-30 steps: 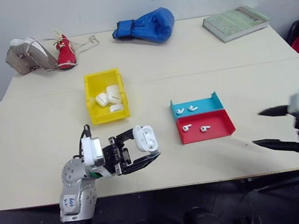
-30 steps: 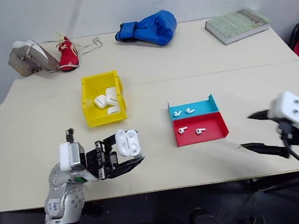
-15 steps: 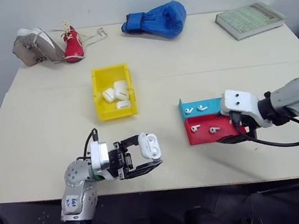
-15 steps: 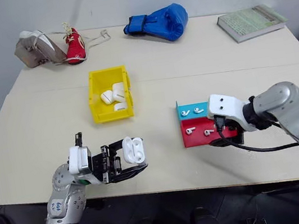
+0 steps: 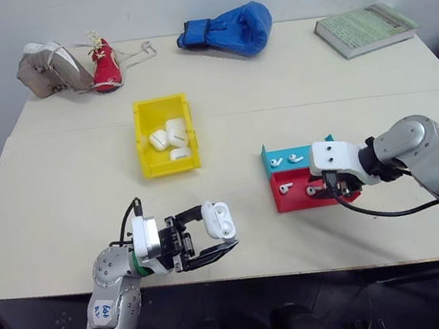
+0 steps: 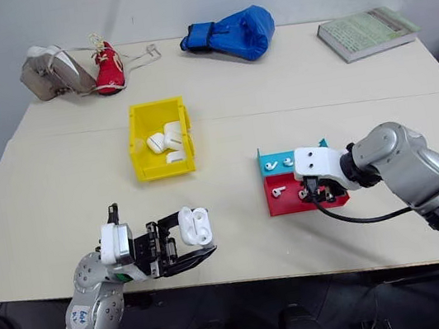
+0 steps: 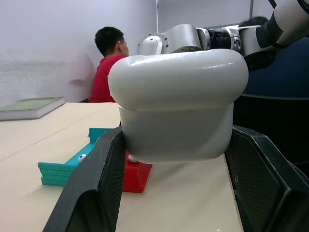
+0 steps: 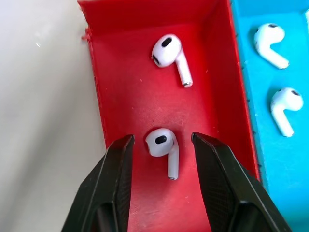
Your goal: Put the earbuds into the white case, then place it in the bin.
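Note:
My left gripper [image 5: 210, 234] is shut on an open white case [image 5: 218, 219] and holds it just above the table's front edge; that case [image 7: 178, 101] looms close in the left wrist view. Inside the red tray [image 5: 290, 202], my right gripper [image 8: 162, 139] points down, jaws open, one finger [image 8: 112, 183] on each side of an earbud [image 8: 161, 145] with a small gap. A second earbud [image 8: 170, 53] lies further along the red tray. Two more earbuds [image 8: 275, 41] rest in the adjoining blue tray [image 5: 316, 151]. The yellow bin [image 5: 143, 147] stands mid-table with several white cases [image 5: 168, 136] in it.
Along the table's far edge lie a blue boxing glove [image 5: 227, 30], a green book [image 5: 363, 29], a small red shoe [image 5: 106, 67] and a pair of grey shoes [image 5: 50, 68]. A person in a red top [image 7: 108, 63] sits beyond the table.
My right arm has swung in from the table's right side down into the red tray, and its jaws have narrowed around an earbud. The left gripper keeps the case nearly still.

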`<state>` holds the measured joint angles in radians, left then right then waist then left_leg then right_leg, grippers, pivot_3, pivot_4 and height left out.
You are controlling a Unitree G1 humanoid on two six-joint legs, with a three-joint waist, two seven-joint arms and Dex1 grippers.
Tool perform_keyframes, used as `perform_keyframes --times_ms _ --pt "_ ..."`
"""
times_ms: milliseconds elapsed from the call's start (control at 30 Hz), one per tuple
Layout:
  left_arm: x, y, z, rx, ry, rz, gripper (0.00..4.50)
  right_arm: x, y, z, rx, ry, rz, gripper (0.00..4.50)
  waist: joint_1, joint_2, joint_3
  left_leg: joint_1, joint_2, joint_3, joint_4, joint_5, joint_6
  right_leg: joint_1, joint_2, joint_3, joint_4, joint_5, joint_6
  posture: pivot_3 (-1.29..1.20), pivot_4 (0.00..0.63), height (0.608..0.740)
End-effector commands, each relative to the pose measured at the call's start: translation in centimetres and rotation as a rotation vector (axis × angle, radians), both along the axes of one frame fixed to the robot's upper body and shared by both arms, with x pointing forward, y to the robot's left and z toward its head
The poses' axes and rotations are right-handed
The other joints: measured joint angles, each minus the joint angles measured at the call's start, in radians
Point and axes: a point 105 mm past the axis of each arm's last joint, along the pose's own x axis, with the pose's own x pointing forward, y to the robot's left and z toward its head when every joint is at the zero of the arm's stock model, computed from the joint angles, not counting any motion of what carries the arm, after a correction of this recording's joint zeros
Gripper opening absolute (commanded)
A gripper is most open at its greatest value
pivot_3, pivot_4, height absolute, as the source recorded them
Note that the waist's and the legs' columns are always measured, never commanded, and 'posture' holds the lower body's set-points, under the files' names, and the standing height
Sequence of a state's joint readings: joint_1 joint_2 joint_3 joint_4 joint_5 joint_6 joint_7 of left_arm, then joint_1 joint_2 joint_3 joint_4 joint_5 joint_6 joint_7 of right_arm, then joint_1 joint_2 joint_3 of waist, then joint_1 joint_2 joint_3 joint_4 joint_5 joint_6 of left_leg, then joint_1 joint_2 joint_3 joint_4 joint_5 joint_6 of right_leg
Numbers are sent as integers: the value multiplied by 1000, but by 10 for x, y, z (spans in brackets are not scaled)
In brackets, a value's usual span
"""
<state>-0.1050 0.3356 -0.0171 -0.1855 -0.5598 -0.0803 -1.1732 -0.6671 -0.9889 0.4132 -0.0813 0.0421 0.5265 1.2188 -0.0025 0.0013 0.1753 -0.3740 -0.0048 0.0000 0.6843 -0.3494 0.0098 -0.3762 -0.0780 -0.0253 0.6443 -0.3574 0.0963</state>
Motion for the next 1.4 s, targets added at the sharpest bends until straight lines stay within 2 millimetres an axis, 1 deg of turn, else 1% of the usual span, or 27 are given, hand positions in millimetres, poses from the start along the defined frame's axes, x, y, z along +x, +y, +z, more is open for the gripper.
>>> perform_keyframes --times_ms 33,367,567,900,1400 --pt "-5 -3 6 -1 -28 -9 2727 4 2 8 -26 -33 34 1908 -1 0 0 0 0 0 0 0 0 0 0 0 0 0 0 0 150 740" --pt "-5 -2 7 0 -25 0 2727 12 3 4 -59 -37 50 1908 -1 0 0 0 0 0 0 0 0 0 0 0 0 0 0 0 150 740" --pt "2 4 10 9 -36 18 2727 14 4 1 -67 -29 58 1908 -1 0 0 0 0 0 0 0 0 0 0 0 0 0 0 0 150 740" --pt "6 8 12 19 -43 28 2727 9 -5 -2 -101 13 65 1908 -1 0 0 0 0 0 0 0 0 0 0 -1 0 0 0 0 150 740" --pt "6 7 13 20 -45 23 2727 6 -7 -4 -112 33 52 1908 -1 0 0 0 0 -1 0 0 0 0 0 -1 0 0 0 0 150 740"
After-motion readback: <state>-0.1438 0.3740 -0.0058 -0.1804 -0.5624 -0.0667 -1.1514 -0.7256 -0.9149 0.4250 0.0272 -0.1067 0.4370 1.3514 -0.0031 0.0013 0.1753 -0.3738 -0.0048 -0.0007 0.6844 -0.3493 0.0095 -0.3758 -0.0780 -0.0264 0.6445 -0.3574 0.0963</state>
